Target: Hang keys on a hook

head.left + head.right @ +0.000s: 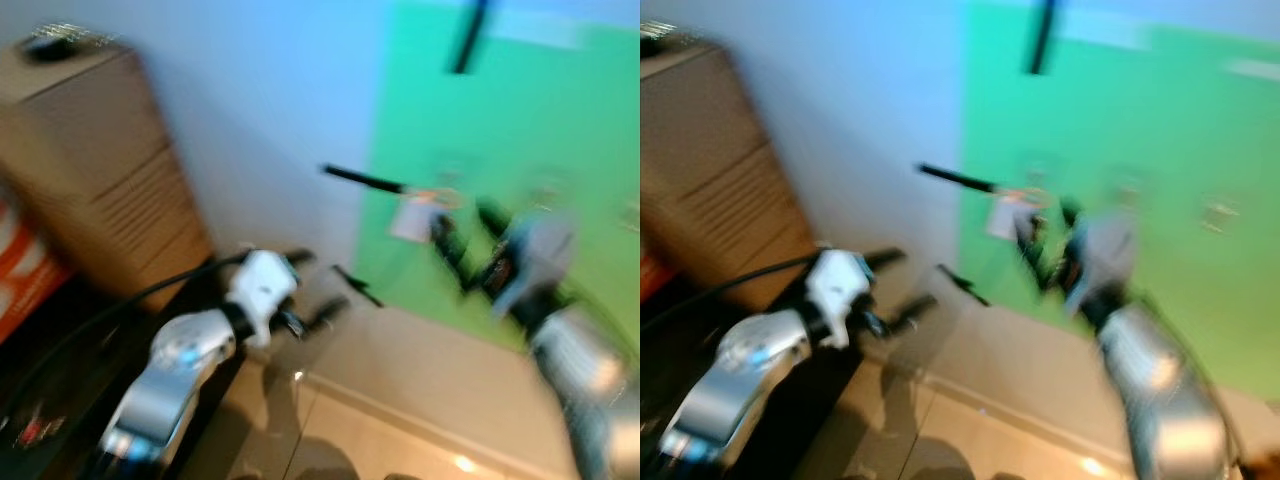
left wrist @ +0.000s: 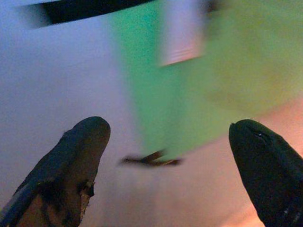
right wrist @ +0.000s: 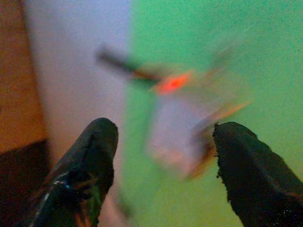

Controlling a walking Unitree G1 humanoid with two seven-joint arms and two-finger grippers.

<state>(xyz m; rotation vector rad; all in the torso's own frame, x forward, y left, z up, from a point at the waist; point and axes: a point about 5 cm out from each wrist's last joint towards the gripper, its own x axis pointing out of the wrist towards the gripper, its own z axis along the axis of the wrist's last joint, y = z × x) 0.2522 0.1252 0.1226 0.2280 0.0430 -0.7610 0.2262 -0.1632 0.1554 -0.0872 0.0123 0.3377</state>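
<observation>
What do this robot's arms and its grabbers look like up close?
Both arms are shiny silver metal tubes. The left arm has a white wrist block and a black cable trailing off it. Each ends in two long black fingers with rounded tips: the left gripper and the right gripper. The pictures are blurred, so markings cannot be read.

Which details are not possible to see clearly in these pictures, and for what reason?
- Keys: right wrist view, motion blur; only a pale tag and an orange-red spot show, so whether they hang on the hook is unclear.
- Right hand: left eye view, smeared by blur; its distance from the keys is unclear.
- Dark item on the cardboard box: left eye view, blurred.
- Left hand: fingers apart, but the wall beyond is blurred.
</observation>
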